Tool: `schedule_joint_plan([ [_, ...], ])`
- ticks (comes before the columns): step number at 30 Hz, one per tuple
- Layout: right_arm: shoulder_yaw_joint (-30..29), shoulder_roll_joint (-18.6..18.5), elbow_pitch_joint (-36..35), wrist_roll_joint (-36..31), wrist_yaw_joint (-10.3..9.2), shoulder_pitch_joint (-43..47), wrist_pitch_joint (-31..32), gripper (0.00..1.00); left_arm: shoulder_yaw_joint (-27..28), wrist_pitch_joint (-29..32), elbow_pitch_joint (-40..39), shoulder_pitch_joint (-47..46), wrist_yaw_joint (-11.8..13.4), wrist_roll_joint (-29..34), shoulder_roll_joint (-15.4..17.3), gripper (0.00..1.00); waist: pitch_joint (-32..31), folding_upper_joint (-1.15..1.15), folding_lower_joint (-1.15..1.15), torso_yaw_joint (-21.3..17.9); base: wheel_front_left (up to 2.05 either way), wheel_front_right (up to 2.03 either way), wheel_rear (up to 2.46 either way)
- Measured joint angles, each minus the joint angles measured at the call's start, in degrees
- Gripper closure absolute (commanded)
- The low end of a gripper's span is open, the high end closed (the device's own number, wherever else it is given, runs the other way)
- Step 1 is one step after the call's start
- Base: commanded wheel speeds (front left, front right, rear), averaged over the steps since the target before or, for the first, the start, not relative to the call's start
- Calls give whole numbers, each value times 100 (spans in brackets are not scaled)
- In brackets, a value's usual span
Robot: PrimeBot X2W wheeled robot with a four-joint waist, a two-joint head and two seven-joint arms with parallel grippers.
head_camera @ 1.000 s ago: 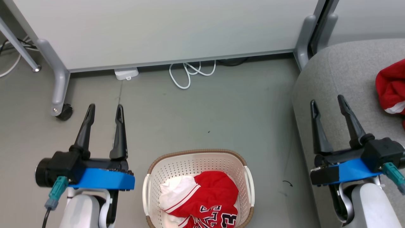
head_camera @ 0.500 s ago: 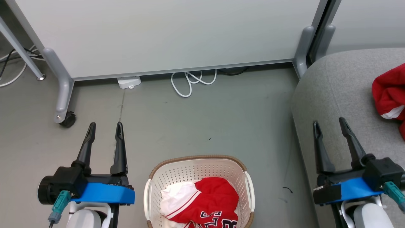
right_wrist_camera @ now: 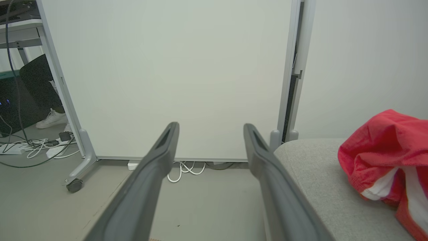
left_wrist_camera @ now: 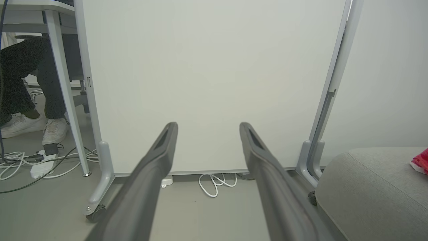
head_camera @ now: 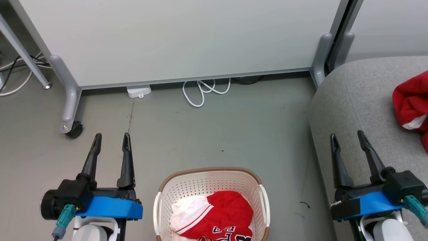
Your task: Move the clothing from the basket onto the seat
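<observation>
The cream basket (head_camera: 207, 180) with a brown rim stands on the floor at the bottom middle of the head view, holding red and white clothing (head_camera: 220, 214) with lettering. Another red piece of clothing (head_camera: 411, 100) (right_wrist_camera: 384, 160) (left_wrist_camera: 419, 163) lies on the grey seat (head_camera: 364, 100) (right_wrist_camera: 314, 174) (left_wrist_camera: 367, 187) at the right. My left gripper (head_camera: 112, 137) (left_wrist_camera: 207, 125) hangs open above the floor to the left of the basket, holding nothing. Over the seat's left edge my right gripper (head_camera: 347, 135) (right_wrist_camera: 210, 125) is open and empty too.
A white partition panel (head_camera: 174, 36) on grey castor legs (head_camera: 68, 100) stands ahead. A white cable loop (head_camera: 204, 92) and a small white box (head_camera: 138, 91) lie at its foot. In the left wrist view a person's legs and white shoes (left_wrist_camera: 53, 129) show beside a desk leg (left_wrist_camera: 65, 90).
The head camera has tilted, so the whole picture has slid downward; basket, seat and panel sit lower in it. Both grippers stay open and empty.
</observation>
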Motion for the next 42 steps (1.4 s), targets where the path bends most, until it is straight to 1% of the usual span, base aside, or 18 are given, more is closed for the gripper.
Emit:
schedule_joint_plan([
  [13, 13, 1, 3, 49, 0, -1, 0, 0, -96, -1, 4, -12, 0, 5, 20, 0, 26, 0, 0, -34, 0, 0, 0],
  [16, 10, 1, -16, 49, 0, -7, 0, 0, -182, 0, 38, -169, 0, 3, 96, 0, 70, 0, 0, -34, 0, 0, 0],
  [19, 20, 1, -37, 49, 0, -42, 0, 0, -413, -1, 135, -361, 0, -2, 207, 0, 138, 0, 0, -41, 0, 0, 0],
  [26, 114, 4, -103, 29, 0, -297, 0, 0, -1240, -1, 748, -979, -1, -110, 597, 0, 398, 0, 0, -142, 0, 0, 0],
  [33, 207, 5, -194, -98, 0, -644, 1, 0, -2574, -1, 1560, -1820, -2, -361, 923, 0, 846, 0, 1, -287, 0, 0, 0],
  [42, 281, 5, -299, -149, 0, -1050, 0, 0, -4089, -1, 2719, -2785, -2, -688, 1165, 0, 1565, 0, 1, -487, 0, 0, 0],
])
